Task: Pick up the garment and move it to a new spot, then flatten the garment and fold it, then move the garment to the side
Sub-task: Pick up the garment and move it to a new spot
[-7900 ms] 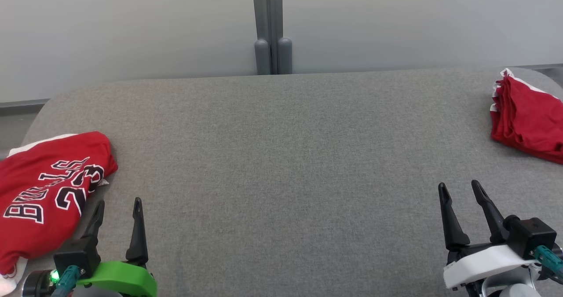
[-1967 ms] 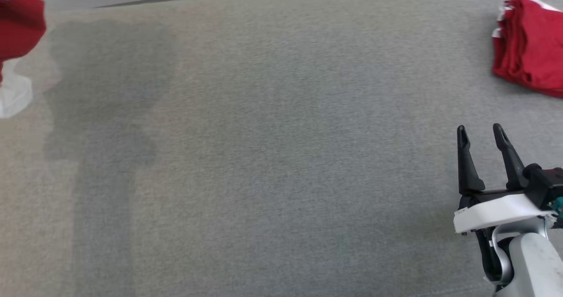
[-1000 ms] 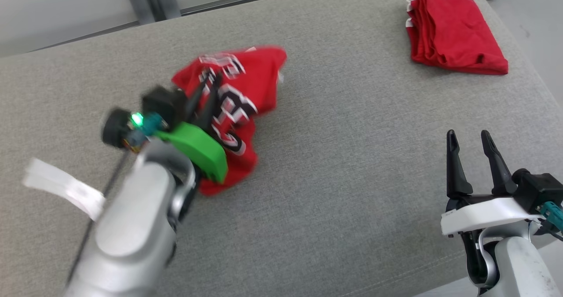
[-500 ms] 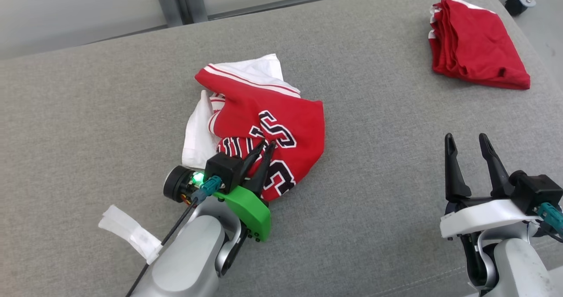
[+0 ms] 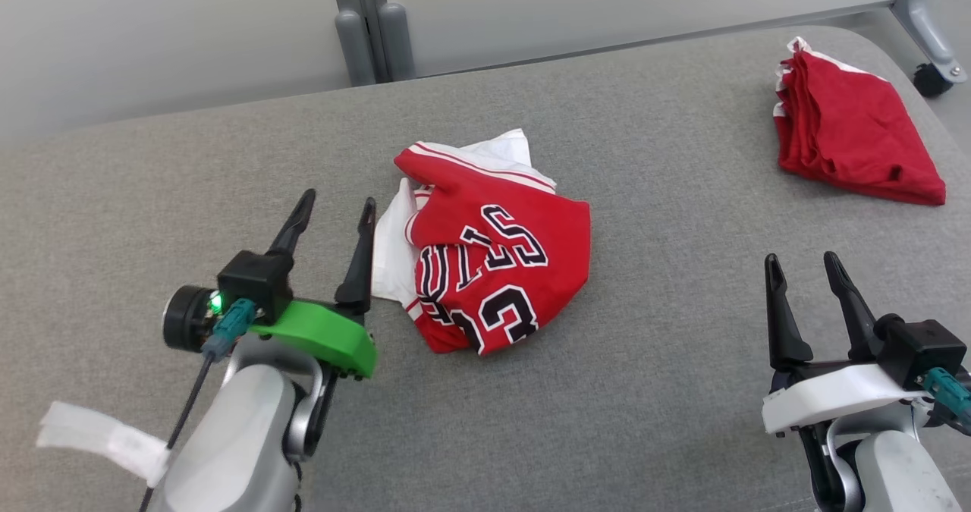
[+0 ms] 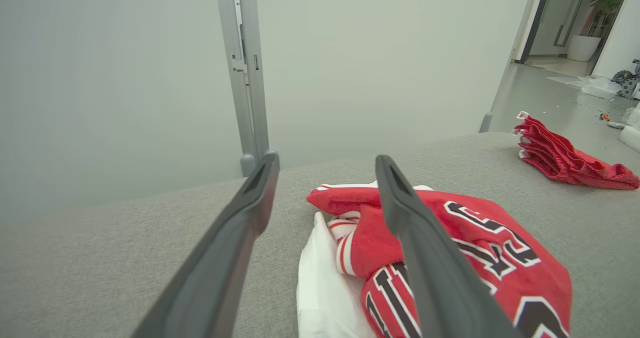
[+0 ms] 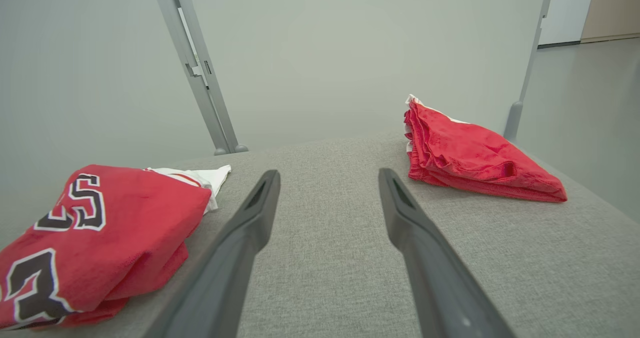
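Jaws on the left gripper stand apart with nothing between them, and those on the right gripper are spread too, bare, near the desk's near right corner. The garment, red with a white part, lies crumpled at mid-desk, free of both grippers. Its left side sits just beside the left gripper's inner finger; whether cloth and finger touch I cannot tell. Creases swallow most of the black lettering, leaving "23" and a few letters readable, and the white part is tucked partly under the red. In the left wrist view one finger covers a strip of the garment and the bottom edge cuts it off; in the right wrist view the left edge crops it. A folded red pile rests by the far right corner, its layers too tight to count.
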You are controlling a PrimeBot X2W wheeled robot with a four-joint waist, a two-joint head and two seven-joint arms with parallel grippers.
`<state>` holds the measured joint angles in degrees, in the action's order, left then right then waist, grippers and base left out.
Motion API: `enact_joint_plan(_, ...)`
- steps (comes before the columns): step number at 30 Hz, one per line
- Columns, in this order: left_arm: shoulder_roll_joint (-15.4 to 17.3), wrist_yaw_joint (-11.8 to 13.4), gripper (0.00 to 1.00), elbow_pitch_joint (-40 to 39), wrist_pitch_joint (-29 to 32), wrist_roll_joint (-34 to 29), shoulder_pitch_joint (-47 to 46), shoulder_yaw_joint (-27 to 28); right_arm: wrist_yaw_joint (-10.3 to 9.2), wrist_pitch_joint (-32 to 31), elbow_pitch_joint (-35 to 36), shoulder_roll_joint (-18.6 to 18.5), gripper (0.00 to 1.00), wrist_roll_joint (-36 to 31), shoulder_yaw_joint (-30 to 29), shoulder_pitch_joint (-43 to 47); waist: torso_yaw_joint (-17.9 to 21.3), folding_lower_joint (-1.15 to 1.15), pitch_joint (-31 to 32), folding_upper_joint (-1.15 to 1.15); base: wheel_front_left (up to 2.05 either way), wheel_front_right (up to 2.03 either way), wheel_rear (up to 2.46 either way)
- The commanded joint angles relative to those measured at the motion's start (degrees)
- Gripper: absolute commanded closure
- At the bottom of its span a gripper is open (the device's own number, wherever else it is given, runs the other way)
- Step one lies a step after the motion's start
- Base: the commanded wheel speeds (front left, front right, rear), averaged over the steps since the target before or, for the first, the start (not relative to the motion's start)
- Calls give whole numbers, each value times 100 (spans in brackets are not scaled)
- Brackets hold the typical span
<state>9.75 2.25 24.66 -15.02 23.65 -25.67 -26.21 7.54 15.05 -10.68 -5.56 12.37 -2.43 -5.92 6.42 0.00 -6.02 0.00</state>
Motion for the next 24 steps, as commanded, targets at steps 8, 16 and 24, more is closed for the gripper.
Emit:
enact_joint_plan(8,470,151,0,-879,-17,-323,1095,949,-10,16,30,-135,0,-59,156,243,-413,0,427,0,0,0,0)
enact_joint_plan(16,461,49,0,-1309,-17,-376,1985,1653,-10,16,20,-225,0,48,391,326,-521,0,552,0,0,0,0)
enact_joint_plan(24,281,-382,0,-1431,-18,-486,2459,1915,-10,16,59,-269,0,161,496,375,-569,0,544,0,0,0,0)
